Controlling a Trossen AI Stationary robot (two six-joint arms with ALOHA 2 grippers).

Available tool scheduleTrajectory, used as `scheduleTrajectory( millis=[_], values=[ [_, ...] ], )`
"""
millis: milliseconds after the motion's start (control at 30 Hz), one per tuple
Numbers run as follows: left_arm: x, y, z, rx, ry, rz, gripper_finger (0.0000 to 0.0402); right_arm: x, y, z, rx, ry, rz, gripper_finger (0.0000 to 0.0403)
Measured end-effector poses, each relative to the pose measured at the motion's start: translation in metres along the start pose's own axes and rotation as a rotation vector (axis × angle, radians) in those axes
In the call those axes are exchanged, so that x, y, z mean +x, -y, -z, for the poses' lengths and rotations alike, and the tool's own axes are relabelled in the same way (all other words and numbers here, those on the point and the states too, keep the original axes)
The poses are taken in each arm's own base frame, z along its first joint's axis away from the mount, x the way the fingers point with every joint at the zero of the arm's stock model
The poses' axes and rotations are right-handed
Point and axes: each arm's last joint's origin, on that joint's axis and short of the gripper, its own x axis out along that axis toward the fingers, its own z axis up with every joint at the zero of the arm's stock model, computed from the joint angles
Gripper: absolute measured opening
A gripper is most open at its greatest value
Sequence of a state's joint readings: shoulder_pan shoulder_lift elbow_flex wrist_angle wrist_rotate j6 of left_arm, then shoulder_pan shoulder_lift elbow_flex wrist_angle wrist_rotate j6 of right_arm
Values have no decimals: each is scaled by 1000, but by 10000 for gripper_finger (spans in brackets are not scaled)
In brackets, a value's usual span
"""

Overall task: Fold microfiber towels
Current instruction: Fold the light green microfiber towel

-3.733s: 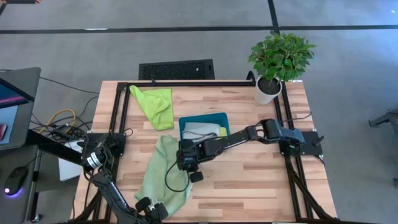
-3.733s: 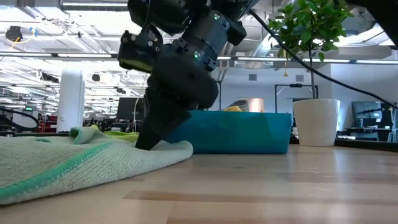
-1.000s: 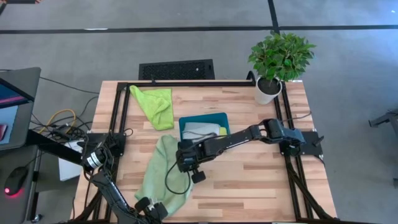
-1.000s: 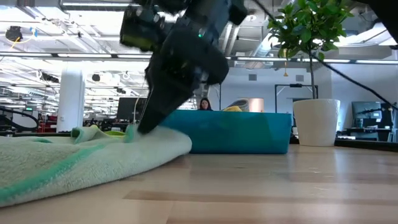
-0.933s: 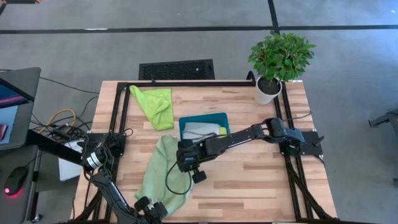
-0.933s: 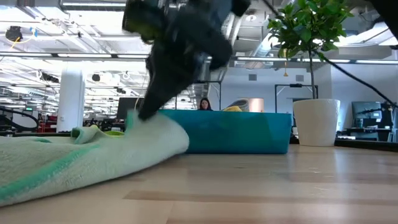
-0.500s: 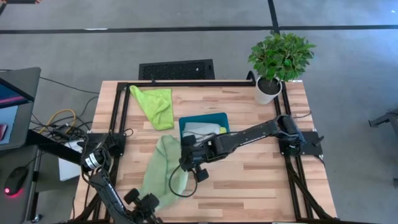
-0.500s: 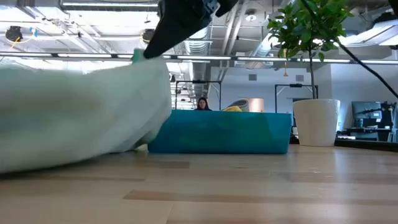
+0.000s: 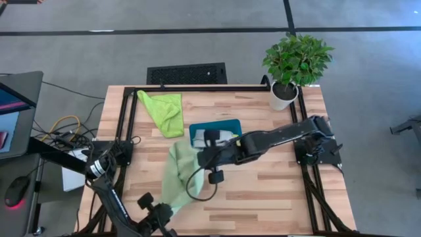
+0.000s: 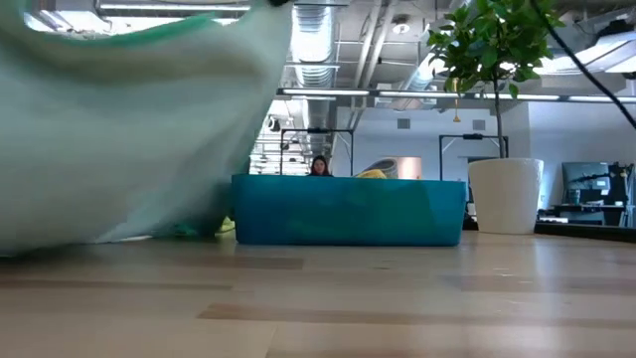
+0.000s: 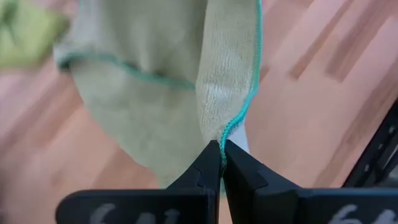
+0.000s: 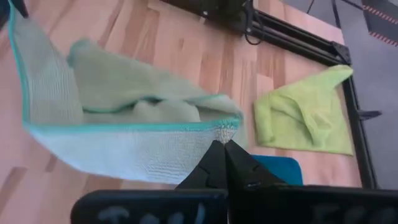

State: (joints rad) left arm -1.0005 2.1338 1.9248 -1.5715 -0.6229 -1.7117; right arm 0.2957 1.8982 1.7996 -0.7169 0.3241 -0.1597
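The pale sage green towel [image 9: 177, 179] with a teal hem hangs lifted between my two grippers at the table's near middle. My left gripper [image 9: 160, 212] is shut on it near the front edge, and my right gripper [image 9: 200, 156] is shut on it beside the teal tray [image 9: 227, 123]. In the low view the towel [image 10: 129, 129] fills the upper left, and its lowest folds reach down to about table level. The lime green towel [image 9: 164, 112] lies crumpled on the far left of the table. The light grey towel [image 9: 212, 137] and the yellow towel [image 9: 231, 138] lie in the tray. My left gripper pinches a corner of the sage towel at its teal hem [image 11: 229, 132] between its two fingertips. The cloth hangs away from the fingers in slack folds, raised off the table here. My right gripper pinches another hemmed corner [image 12: 225, 132] between its two fingertips. The hemmed edge [image 12: 124, 126] runs off from the fingers toward the left gripper and sags.
A potted plant [image 9: 295, 66] stands at the far right corner. Black frame rails [image 9: 128, 118] run along the table's left, far and right sides. Bare wood [image 9: 263, 191] lies at the near right. A person shows far off in the room [image 10: 320, 166].
My left gripper has stayed shut, my right gripper has closed, and both have gone up. My right gripper has gone up and a little toward the far right, over the tray's near left corner. The sage towel, which lay heaped on the table, has been lifted and spread between the two grippers.
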Motion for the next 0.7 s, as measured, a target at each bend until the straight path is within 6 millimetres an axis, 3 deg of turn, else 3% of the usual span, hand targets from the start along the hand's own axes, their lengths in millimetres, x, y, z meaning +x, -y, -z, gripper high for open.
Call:
scheduleTrajectory(
  millis=[267,467,700],
  values=[
    [-6,5,-35,191,187,34,0,-57,-5,2,23,-6,45,4],
    [-17,6,-75,294,225,59,0,-97,-17,8,80,-21,8,4],
    [-42,-3,-126,373,313,109,0,-136,-38,18,172,-36,-33,4]
  ],
)
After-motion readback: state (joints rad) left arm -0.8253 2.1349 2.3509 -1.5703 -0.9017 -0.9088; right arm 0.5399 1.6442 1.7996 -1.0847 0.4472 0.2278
